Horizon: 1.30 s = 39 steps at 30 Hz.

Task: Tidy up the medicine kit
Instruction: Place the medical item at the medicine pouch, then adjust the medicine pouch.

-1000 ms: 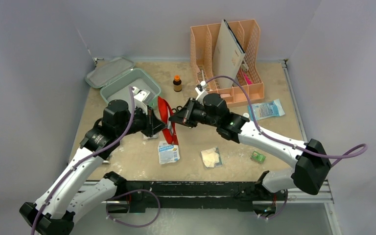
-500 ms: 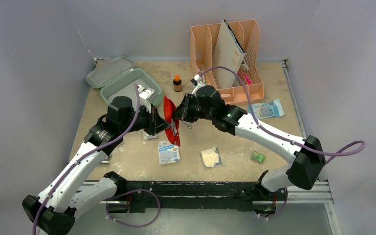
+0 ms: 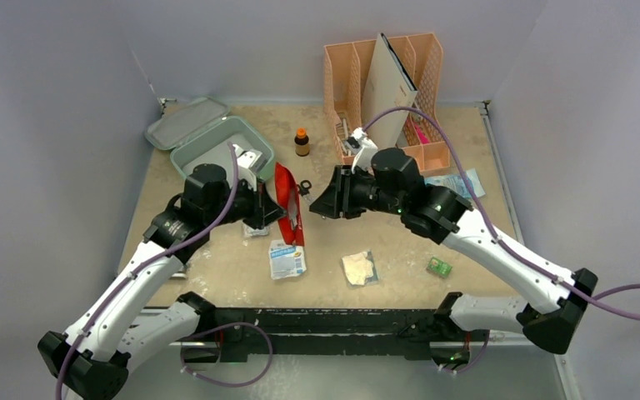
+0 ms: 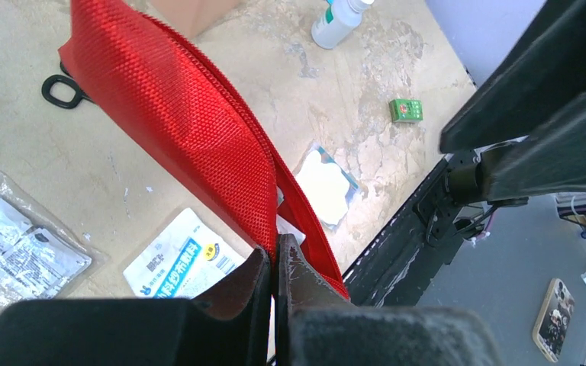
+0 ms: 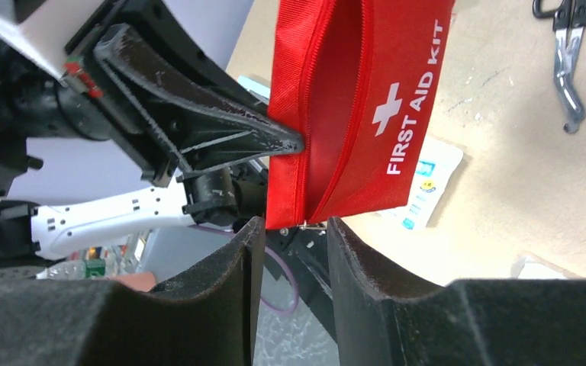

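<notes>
Two grippers flank the red woven first-aid pouch [image 5: 366, 114]: left gripper [image 4: 276, 261] pinches its edge, right gripper [image 5: 294, 229] spread beside. Keep the mouth taut; the mint-green plastic medicine kit [image 3: 217, 147] lies open far-left.

The left arm [image 3: 204, 193] hides the near corner of the medicine kit [image 3: 207, 148].

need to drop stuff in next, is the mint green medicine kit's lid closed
No, in the top view the medicine kit lies with its lid swung fully open and the inside of the case showing.
</notes>
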Each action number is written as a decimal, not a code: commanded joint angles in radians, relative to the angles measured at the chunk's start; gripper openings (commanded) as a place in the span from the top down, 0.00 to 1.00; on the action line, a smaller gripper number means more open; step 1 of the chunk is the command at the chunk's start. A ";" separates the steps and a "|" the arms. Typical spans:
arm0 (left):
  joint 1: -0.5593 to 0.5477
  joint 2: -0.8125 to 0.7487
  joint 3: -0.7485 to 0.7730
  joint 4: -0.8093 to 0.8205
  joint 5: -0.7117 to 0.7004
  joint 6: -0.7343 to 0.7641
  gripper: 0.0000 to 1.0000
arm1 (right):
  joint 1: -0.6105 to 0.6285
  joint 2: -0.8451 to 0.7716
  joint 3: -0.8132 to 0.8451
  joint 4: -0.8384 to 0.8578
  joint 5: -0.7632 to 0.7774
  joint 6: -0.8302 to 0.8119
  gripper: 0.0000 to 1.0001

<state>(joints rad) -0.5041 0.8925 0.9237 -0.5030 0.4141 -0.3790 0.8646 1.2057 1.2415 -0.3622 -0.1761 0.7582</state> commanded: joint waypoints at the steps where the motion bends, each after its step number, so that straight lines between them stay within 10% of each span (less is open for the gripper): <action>1: 0.006 -0.023 0.017 0.037 0.034 -0.021 1.00 | -0.002 -0.061 -0.005 -0.026 0.015 -0.159 0.61; 10: 0.006 0.045 0.067 -0.028 0.321 0.053 1.00 | -0.001 -0.156 -0.037 -0.018 0.164 -0.411 0.49; 16: 0.006 0.096 0.118 -0.057 0.529 0.117 1.00 | 0.000 -0.084 0.067 -0.089 0.036 -0.540 0.14; 23: 0.004 0.127 0.135 -0.138 0.666 0.231 1.00 | -0.001 -0.071 0.056 -0.036 -0.054 -0.533 0.06; 31: 0.001 0.113 0.099 -0.091 0.739 0.220 1.00 | -0.003 0.059 0.155 -0.016 -0.040 -0.398 0.13; 39: 0.001 0.096 0.063 -0.021 0.749 0.183 1.00 | -0.003 0.121 0.147 0.005 -0.021 -0.372 0.45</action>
<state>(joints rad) -0.5045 1.0046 0.9974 -0.5911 1.1149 -0.1951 0.8635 1.3354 1.3632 -0.4004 -0.2008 0.3614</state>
